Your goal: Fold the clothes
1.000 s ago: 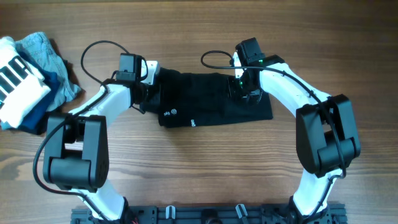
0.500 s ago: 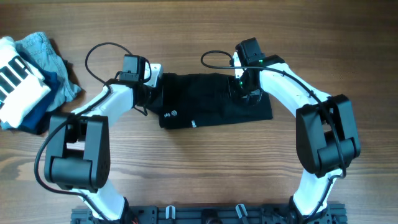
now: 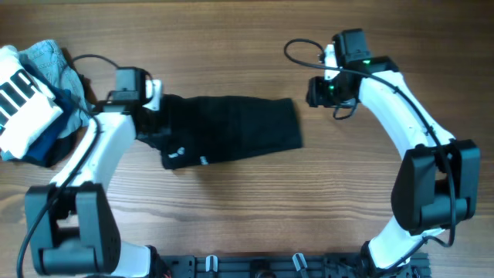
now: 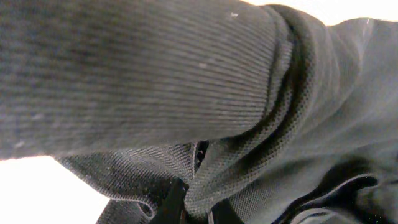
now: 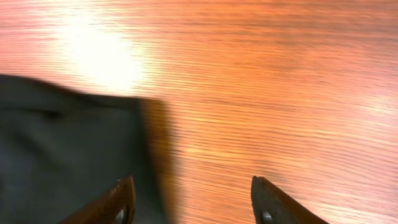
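A folded black garment (image 3: 231,127) lies on the wooden table, left of centre. My left gripper (image 3: 148,123) is shut on its left end; the left wrist view shows the fingertips (image 4: 198,208) pinching black knit cloth (image 4: 155,81). My right gripper (image 3: 318,91) is open and empty, apart from the garment, off its upper right corner. In the right wrist view its fingers (image 5: 193,199) hover over bare wood with the garment's edge (image 5: 68,143) at the left.
A pile of other clothes (image 3: 35,100), light blue, white and dark blue, sits at the far left edge, close to the left arm. Black cables loop above both wrists. A black rail (image 3: 262,266) runs along the table's front edge.
The left gripper has dragged the black garment to the left. The right gripper has let go of it and moved up and to the right.
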Robot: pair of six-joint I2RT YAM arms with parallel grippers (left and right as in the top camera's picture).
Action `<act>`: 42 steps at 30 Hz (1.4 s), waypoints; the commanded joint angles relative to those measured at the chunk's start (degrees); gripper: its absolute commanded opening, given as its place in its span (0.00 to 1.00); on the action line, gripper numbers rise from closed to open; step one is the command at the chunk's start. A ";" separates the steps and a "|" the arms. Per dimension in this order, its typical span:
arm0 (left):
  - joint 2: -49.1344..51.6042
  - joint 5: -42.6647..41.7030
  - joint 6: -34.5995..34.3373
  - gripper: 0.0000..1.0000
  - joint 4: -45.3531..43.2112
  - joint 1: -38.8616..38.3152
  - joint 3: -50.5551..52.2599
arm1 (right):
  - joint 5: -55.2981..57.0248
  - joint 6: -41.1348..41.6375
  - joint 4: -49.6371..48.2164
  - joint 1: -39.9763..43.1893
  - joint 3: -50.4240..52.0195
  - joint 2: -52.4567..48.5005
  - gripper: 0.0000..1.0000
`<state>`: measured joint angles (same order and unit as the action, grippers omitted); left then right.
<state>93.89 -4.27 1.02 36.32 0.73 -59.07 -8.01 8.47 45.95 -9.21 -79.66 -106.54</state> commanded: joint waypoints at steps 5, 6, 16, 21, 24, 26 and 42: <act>-7.48 0.70 -0.09 0.04 4.26 2.58 -5.90 | -0.68 -4.04 -0.31 -3.19 -0.48 -4.68 0.57; -7.76 0.68 -0.22 0.04 4.85 2.49 -6.36 | -1.07 -4.00 -0.92 -4.15 -0.48 -6.10 0.57; -7.76 -13.09 -11.98 0.04 4.87 2.47 -10.19 | -1.07 -3.93 -6.73 -14.99 -0.48 -15.69 0.57; -7.74 -19.50 -18.08 0.05 0.50 0.26 -10.16 | -1.07 -3.69 -5.79 -18.34 -0.48 -16.15 0.57; -6.58 -19.19 -18.49 0.06 -1.70 -4.94 -10.16 | -1.25 -2.29 -5.40 -19.87 -0.48 -16.15 0.57; -5.05 -16.44 -20.04 0.06 -1.86 -8.15 -10.16 | -2.43 -2.32 -4.90 -20.83 -0.48 -16.15 0.57; -0.35 -14.47 -21.00 0.37 -1.68 -18.82 -10.16 | 5.03 3.85 -0.15 -19.28 -1.36 -12.74 0.62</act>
<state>93.06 -17.12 -19.11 34.72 -15.22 -67.81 -7.55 7.55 43.70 -30.04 -81.28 -119.04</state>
